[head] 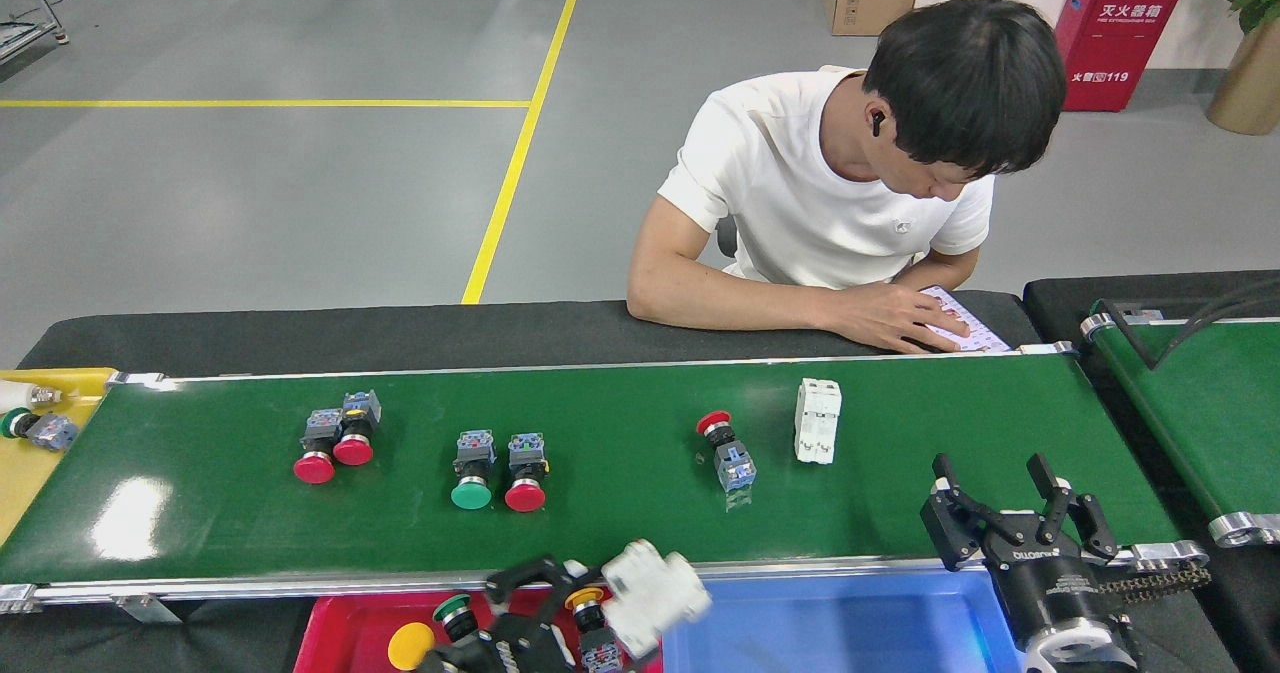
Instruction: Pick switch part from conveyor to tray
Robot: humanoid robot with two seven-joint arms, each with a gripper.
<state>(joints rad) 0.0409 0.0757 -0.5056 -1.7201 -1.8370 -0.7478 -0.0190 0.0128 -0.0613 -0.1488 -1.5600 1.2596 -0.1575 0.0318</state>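
Switch part [655, 585], a white block, is sitting clamped in your left end effector [600, 603] above the red tray [340, 625], just off the conveyor [620, 513]. Your right end effector [1010, 498] is hovering with fingers apart over the belt's right end, holding nothing.

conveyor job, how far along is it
Done: several push-button switches already lie in the red tray. In hand: the left tool holds a white breaker near the tray's right end. Left: five button switches and one white breaker remain on the conveyor; the right tool is open and empty.
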